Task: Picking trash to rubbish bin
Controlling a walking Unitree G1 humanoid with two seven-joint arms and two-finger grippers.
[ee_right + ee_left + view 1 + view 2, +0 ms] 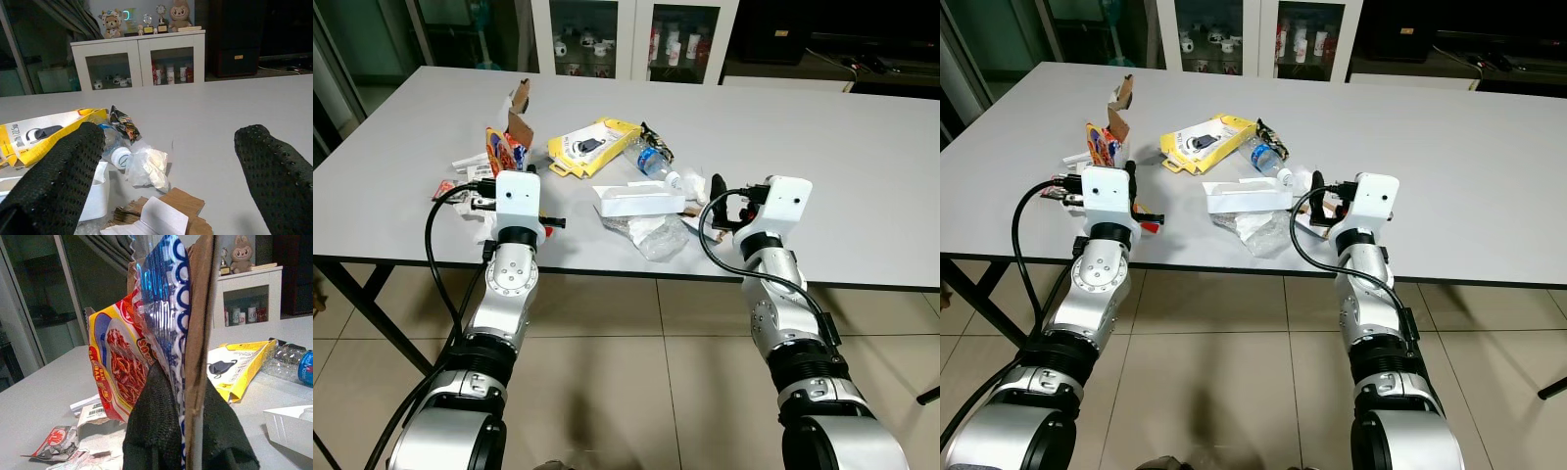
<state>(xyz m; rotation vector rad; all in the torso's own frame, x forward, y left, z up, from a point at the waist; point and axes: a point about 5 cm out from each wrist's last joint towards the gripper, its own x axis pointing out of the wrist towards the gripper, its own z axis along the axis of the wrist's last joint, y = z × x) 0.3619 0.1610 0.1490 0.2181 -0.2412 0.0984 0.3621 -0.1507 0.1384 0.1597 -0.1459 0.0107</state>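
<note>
At the table's near edge, L side, the left gripper [188, 431] was clamped on trash: its black fingers [156, 416] pinched a brown cardboard strip [199, 333] together w/ a blue-and-white foil wrapper [164, 308], both standing upright between the pads. Just behind those sat a red-yellow snack bag [499, 150], touching the wrapper. A brown cardboard piece [520, 117] rose beyond it. Near the gripper's L side lay a small crumpled red-white wrapper [56, 443] and a white barcode label [93, 412] flat on the grey table [842, 147].

R side: the right gripper [166, 161] hovered low at the table edge w/ fingers [63, 171] wide apart, holding nothing. Directly ahead of it lay a brown cardboard scrap w/ white paper [161, 218], then a crumpled clear plastic wad [145, 166] and a plastic bottle [651, 162] w/ white cap, on its side. A dark snack wrapper [122, 122] sat just beyond the bottle. To the gripper's L was a white open box [638, 200], w/ a clear plastic bag [651, 235] in front of it near the table edge. Farther back, mid-table, a yellow package [592, 145] lay flat, touching the bottle area.

White glass-door cabinets [142, 66] stood behind the table. No bin could be made out.
</note>
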